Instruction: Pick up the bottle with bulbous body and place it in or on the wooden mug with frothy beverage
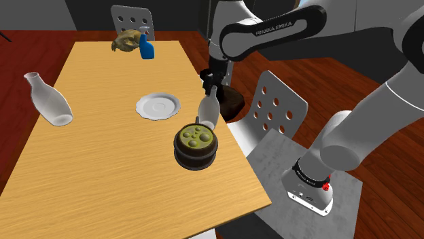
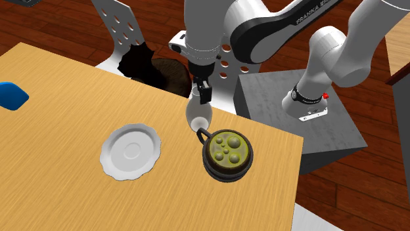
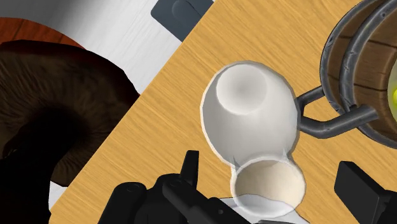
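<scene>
White arm (image 1: 272,34) with dark joints. In the shoulder view it rises from its base (image 1: 309,190) at the lower right, bends through a raised elbow (image 1: 408,41) at the right edge, and reaches across toward the left, its lettered link lying nearly level along the top. At the far end the wrist (image 1: 221,44) turns down, so the all-black gripper (image 1: 212,83) points almost straight downward. The second exterior view shows the same pose from across: base at that view's right, hand hanging vertical near the centre. In the wrist view the two fingers (image 3: 189,167) stand well apart, neither inner face in contact with anything.
</scene>
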Controlling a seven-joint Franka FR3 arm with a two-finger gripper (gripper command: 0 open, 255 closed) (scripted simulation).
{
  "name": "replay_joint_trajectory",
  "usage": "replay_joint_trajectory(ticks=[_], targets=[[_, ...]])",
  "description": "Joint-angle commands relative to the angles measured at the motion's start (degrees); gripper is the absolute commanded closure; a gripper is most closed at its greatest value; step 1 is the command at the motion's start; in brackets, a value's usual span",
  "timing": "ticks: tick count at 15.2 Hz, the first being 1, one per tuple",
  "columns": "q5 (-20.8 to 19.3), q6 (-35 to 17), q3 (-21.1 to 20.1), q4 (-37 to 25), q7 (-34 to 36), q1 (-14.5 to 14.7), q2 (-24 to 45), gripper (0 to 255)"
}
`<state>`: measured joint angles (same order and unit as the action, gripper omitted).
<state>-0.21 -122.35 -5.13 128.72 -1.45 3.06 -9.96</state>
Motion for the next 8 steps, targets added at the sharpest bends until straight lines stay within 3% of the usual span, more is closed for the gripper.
replay_joint_trajectory(ticks=[1,8], targets=[[-0.1,-1.6,0.0,0.8,0.1,0.0,0.8,0],[-0.1,-2.0,0.0,1.0,0.1,0.0,1.0,0]])
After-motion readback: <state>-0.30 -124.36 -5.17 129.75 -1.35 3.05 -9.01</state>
